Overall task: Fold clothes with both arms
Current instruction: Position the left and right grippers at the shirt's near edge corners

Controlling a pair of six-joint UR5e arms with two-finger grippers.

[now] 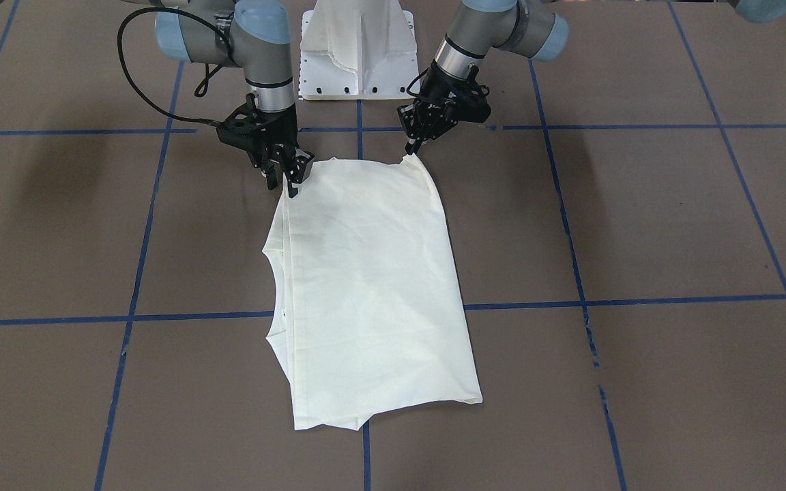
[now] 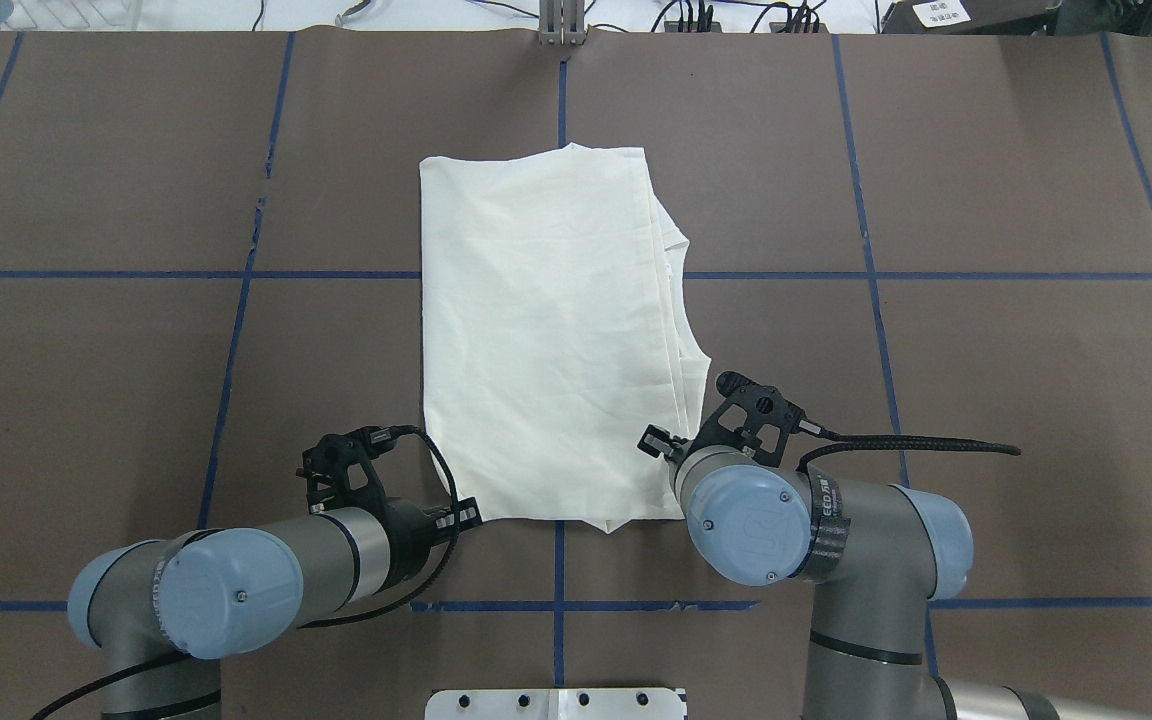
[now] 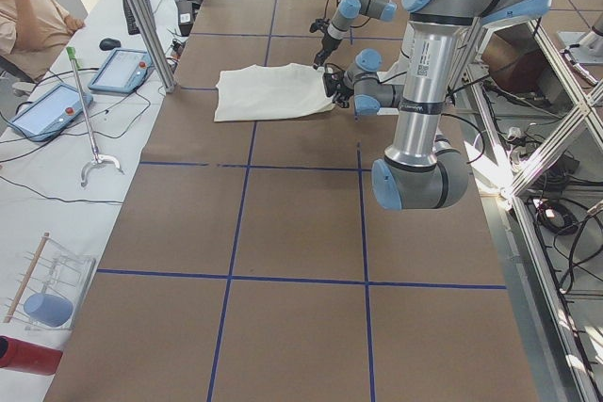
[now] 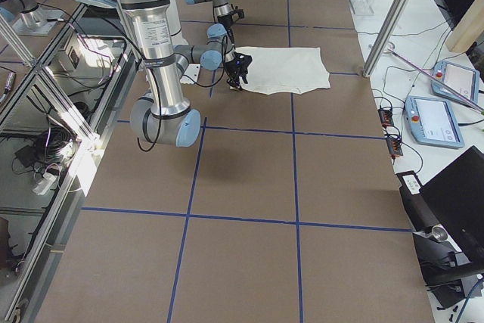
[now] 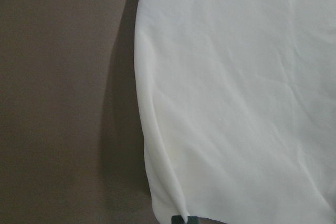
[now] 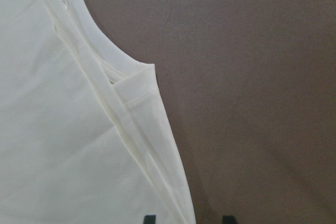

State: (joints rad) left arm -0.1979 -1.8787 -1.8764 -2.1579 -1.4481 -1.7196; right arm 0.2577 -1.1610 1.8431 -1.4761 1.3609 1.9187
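Observation:
The cream T-shirt (image 1: 366, 286) lies folded lengthwise on the brown table, plain side up, with no print visible. Its neckline (image 1: 274, 293) curves along the edge on my right arm's side. My left gripper (image 1: 412, 145) is shut on the shirt's near corner and pulls it into a small peak. In the left wrist view its tips (image 5: 185, 219) pinch the cloth edge (image 5: 236, 103). My right gripper (image 1: 284, 185) is at the other near corner. In the right wrist view it (image 6: 188, 217) is open, its fingertips (image 6: 149, 217) straddling the shirt's layered edge (image 6: 52, 129).
The white pedestal base (image 1: 357, 48) stands just behind the grippers. Blue tape lines (image 1: 359, 136) grid the brown table. Tablets (image 3: 118, 68) and cables lie on the white bench past the far edge, where a person sits at the corner.

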